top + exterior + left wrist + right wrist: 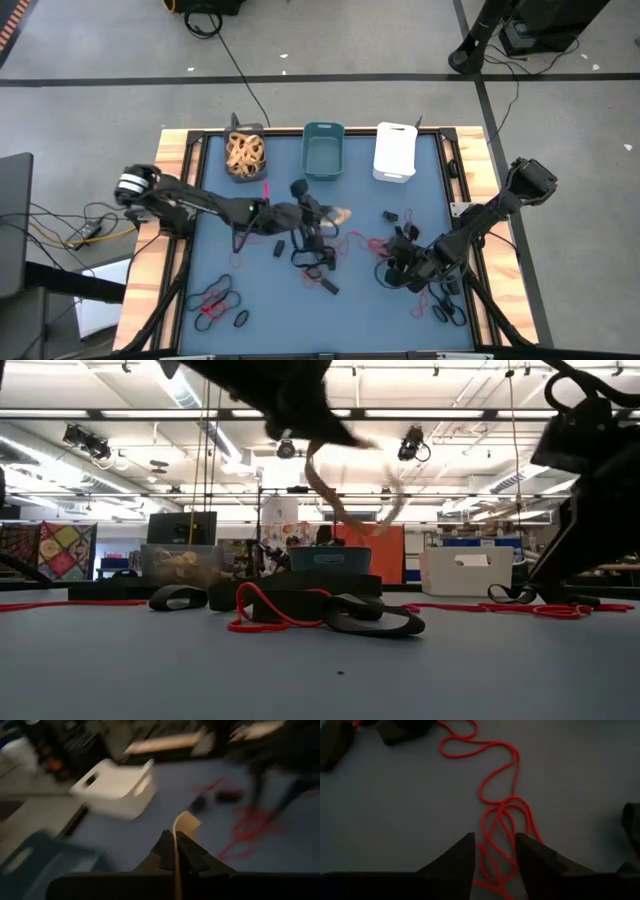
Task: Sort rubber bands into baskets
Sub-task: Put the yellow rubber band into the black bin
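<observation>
Tan rubber band (176, 851) hung pinched in left pincer (175, 851), raised over mid-bench (290, 300), near the teal basket (323, 150). Right pincer (494, 851) stood partly open astride red bands (502, 820) lying on right side.

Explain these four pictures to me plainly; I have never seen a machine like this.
Two dark robot arms work at a blue table, sorting rubber bands into three baskets: a dark grey basket already holding tan bands, a teal basket and a white basket.

One picture looks down from above, one looks level across the tabletop, and two come from cameras on the wrists.

The left gripper is shut on a tan rubber band, lifted above the table. The right gripper stands open over tangled red bands. Black bands also lie scattered.
</observation>
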Robot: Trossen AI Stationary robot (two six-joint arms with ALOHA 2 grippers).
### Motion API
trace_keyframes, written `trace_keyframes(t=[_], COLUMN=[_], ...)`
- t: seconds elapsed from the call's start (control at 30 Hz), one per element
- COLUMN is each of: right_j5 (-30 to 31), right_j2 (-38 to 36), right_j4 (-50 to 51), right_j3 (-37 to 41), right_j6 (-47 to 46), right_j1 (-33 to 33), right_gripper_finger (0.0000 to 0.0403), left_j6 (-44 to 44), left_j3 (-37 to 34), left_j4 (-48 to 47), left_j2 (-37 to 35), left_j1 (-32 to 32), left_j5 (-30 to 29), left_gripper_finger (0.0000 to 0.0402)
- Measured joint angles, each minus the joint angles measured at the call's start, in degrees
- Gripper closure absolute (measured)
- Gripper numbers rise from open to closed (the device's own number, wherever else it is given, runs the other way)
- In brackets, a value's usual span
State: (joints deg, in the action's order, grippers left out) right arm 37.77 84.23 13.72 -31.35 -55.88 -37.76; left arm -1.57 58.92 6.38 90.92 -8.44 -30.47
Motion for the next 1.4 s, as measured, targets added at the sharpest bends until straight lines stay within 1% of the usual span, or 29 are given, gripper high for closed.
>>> trace_keyframes(t=[0.07, 0.23, 0.37, 0.53, 0.77, 0.9, 1.03, 1.13, 1.2, 1.4], right_j5=[-0.3, -1.3, -2.2, -2.4, -2.4, -2.8, -2.8, -2.7, -2.6, -2.4], right_j2=[0.0, 0.0, 0.0, 0.0, 0.0, 0.0, 0.0, 0.0, 0.0, 0.0], right_j4=[-1.8, -3.8, -4.7, -4.9, -5.0, -5.0, -5.0, -4.9, -4.9, -4.9], right_j3=[0.7, 0.8, 0.8, 0.8, 0.8, 0.8, 0.8, 0.8, 0.8, 0.8], right_j6=[0.4, 1.7, 2.8, 4.3, 3.7, 3.6, 3.6, 3.6, 3.6, 3.5], right_j1=[0.0, 0.0, 0.0, 0.0, 0.0, -0.1, -0.4, -0.5, -0.5, -0.5], right_gripper_finger=[0.0253, 0.0253, 0.0253, 0.0253, 0.0253, 0.0253, 0.0253, 0.0253, 0.0253, 0.0253], left_j6=[1.0, 4.0, 4.8, 6.0, 8.2, 8.4, 8.9, 9.5, 9.5, 9.7], left_j3=[0.0, 0.0, 0.0, 0.0, 0.0, 0.0, 0.0, 0.0, -1.1, -7.4], left_j4=[-4.7, -13.5, -16.2, -19.2, -30.4, -34.3, -37.3, -39.0, -39.8, -36.3], left_j2=[-1.2, -2.3, -2.3, -3.4, -10.2, -14.9, -18.5, -19.3, -19.5, -19.5], left_j1=[2.3, 9.8, 15.8, 21.5, 27.9, 31.0, 34.1, 36.1, 37.5, 42.6], left_j5=[-1.4, -1.6, -1.6, -0.2, -0.1, -0.4, -0.6, -1.1, -1.1, -1.1], left_gripper_finger=[0.0398, 0.0397, 0.0396, 0.0396, 0.0395, 0.0395, 0.0395, 0.0395, 0.0395, 0.0395])
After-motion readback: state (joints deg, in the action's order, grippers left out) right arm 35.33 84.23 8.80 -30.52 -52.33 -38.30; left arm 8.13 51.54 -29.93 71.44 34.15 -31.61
